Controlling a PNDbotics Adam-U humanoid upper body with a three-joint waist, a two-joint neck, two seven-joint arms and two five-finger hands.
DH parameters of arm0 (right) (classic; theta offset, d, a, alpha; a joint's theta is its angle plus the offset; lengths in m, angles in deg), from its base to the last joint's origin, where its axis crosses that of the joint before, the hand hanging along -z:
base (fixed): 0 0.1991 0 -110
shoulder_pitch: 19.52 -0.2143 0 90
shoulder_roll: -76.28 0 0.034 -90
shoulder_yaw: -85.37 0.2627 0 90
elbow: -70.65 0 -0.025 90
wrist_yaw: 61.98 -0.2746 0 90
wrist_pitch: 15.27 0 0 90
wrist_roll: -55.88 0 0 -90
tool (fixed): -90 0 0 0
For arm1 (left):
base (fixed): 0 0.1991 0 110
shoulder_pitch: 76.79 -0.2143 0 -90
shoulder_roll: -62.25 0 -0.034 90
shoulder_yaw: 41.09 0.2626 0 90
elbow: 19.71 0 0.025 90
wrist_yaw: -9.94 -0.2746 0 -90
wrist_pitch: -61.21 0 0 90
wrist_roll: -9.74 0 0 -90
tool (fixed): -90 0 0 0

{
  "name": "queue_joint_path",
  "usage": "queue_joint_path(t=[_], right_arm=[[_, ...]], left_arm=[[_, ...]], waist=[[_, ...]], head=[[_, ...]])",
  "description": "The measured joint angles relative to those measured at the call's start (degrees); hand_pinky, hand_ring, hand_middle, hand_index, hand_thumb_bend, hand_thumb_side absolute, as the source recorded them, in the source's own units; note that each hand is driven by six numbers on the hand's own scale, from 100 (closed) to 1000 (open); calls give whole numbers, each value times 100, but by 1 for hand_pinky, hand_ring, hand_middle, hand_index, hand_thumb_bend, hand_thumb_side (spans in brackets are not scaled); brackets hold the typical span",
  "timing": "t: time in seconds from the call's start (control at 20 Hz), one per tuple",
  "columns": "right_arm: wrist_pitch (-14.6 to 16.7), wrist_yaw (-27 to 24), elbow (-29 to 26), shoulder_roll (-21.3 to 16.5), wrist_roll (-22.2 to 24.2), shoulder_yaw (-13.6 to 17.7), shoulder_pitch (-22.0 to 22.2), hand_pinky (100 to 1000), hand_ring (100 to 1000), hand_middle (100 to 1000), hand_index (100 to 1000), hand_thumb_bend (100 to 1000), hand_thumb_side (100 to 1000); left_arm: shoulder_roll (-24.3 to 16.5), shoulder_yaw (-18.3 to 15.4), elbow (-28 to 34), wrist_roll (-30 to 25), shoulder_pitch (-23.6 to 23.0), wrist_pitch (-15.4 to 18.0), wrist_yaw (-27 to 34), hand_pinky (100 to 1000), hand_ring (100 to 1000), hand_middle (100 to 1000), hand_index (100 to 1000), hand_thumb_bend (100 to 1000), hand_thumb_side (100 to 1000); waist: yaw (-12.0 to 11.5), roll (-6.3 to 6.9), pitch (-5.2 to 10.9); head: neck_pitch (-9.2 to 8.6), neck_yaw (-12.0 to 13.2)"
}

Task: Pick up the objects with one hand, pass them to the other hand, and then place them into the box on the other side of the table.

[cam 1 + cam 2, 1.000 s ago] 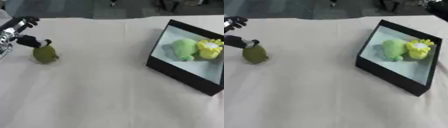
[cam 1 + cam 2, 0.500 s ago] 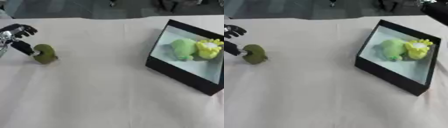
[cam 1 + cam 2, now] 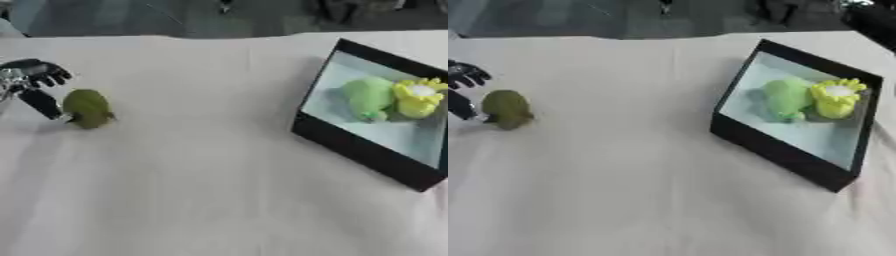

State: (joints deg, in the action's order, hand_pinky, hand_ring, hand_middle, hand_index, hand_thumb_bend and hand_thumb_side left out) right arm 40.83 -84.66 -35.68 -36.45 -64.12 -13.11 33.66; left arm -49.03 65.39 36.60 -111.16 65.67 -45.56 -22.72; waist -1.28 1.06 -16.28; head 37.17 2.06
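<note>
On the table [image 3: 210, 190] — one olive fruit [image 3: 87, 107], one box [image 3: 794, 147], two toys [image 3: 811, 97]

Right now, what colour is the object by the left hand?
Olive green, clearest in the left eye view.

Bare table [image 3: 192, 165] lies between olive fruit [image 3: 87, 107] and box [image 3: 350, 145].

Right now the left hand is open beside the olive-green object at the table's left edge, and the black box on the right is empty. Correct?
Not quite. The box is not empty: the left eye view shows a light green object and a yellow object inside. The rest holds: the left hand is open beside the olive-green object.
</note>
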Motion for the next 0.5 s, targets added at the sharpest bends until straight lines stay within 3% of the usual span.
queue_joint_path(t=[0.5], right_arm=[[45,-38,-2,15,-45,-3,11,829,949,842,769,168,411]], left_arm=[[144,-311,59,-1107,99,251,-487,921,865,771,858,451,100]], waist=[[-1,0,0]], head=[[6,187]])
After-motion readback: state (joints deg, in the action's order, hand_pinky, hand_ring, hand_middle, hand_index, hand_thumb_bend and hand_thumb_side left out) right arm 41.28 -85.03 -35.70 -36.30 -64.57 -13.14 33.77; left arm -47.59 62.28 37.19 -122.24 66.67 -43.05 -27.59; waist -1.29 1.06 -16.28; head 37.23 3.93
